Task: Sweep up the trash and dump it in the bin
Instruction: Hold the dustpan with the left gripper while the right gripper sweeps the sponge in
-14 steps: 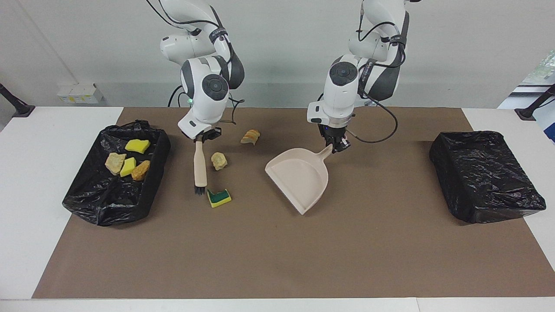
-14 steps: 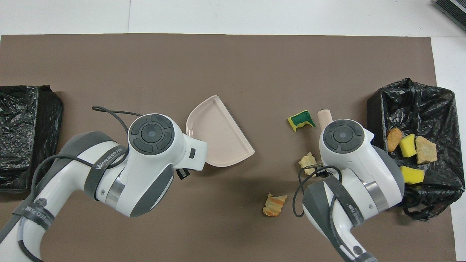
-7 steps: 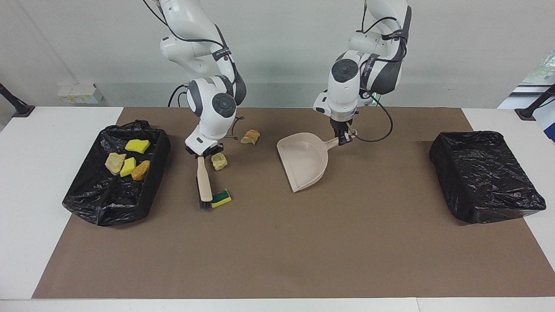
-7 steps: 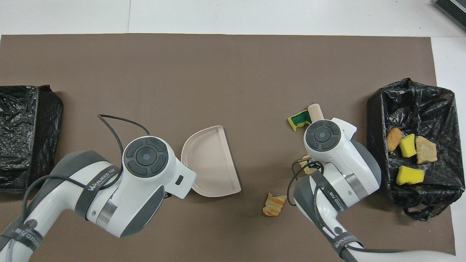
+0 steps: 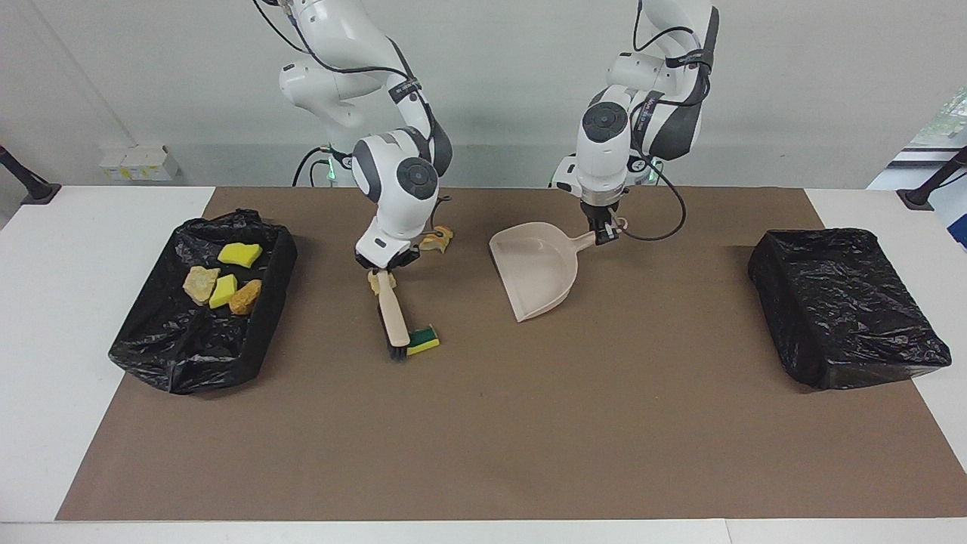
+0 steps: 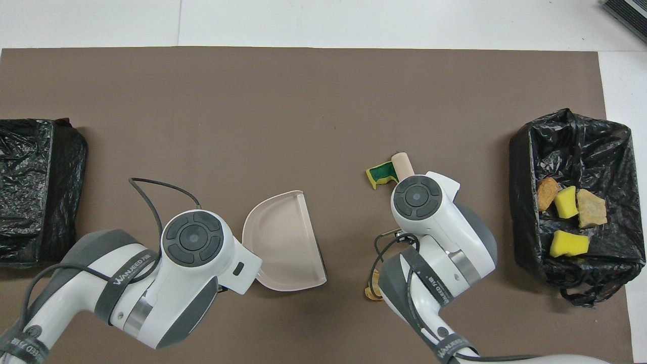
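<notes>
Brush (image 5: 393,313): clenched in my right gripper (image 5: 385,264), bristles against the green-backed sponge (image 5: 423,341). Dustpan (image 5: 538,268): clenched in my left gripper (image 5: 603,230). Sweep low, toward the pan's mouth.

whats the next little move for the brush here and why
Probably keep the right gripper pushing the brush sideways toward the dustpan. Its bristles sit against the green-backed sponge, with open mat between sponge and pan. The left gripper holds the pan by its handle, mouth already facing sideways toward the sponge, so it likely needs no turning.
</notes>
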`<state>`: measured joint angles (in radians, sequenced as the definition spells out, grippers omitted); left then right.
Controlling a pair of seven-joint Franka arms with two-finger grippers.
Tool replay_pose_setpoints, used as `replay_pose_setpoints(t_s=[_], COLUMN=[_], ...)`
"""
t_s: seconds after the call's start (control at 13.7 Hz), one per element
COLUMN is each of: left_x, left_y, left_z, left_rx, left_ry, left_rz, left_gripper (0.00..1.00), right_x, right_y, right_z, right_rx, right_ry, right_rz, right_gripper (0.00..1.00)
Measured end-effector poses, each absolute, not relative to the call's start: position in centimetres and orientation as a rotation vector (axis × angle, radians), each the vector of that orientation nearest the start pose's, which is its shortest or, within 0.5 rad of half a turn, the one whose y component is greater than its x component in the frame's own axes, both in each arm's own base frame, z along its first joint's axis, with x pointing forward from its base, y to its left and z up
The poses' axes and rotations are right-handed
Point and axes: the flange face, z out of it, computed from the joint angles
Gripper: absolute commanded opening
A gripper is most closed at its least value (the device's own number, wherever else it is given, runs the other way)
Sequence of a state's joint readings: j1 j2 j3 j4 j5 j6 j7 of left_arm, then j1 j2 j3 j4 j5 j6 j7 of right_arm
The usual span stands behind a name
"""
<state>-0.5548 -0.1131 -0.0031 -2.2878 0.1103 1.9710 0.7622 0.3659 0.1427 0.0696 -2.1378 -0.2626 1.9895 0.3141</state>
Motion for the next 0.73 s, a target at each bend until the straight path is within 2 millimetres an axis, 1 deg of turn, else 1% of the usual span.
replay_pose_setpoints(t_s=[0.15, 0.44, 0.59, 0.73], left_x=[40.9, 42.7, 43.0, 42.9], left_y=[-23.5, -20.5, -20.1, -20.2], left_z=[38.4, 38.1, 37.7, 37.6], left_rx=[-2.354, -2.392, -2.397, -2.396], left_ry=[1.947, 1.912, 1.909, 1.910], left_rz=[0.294, 0.248, 0.252, 0.254], left_gripper=[0.00, 0.00, 0.00, 0.00], right_x=[47.7, 46.2, 45.6, 44.7], right_y=[22.5, 25.7, 26.8, 28.5], right_z=[32.1, 32.4, 32.5, 32.7], right_rx=[-3.352, -3.278, -3.258, -3.207], right_ry=[-0.537, -0.613, -0.631, -0.619], right_rz=[0.343, 0.359, 0.360, 0.373], right_gripper=[0.00, 0.00, 0.00, 0.00])
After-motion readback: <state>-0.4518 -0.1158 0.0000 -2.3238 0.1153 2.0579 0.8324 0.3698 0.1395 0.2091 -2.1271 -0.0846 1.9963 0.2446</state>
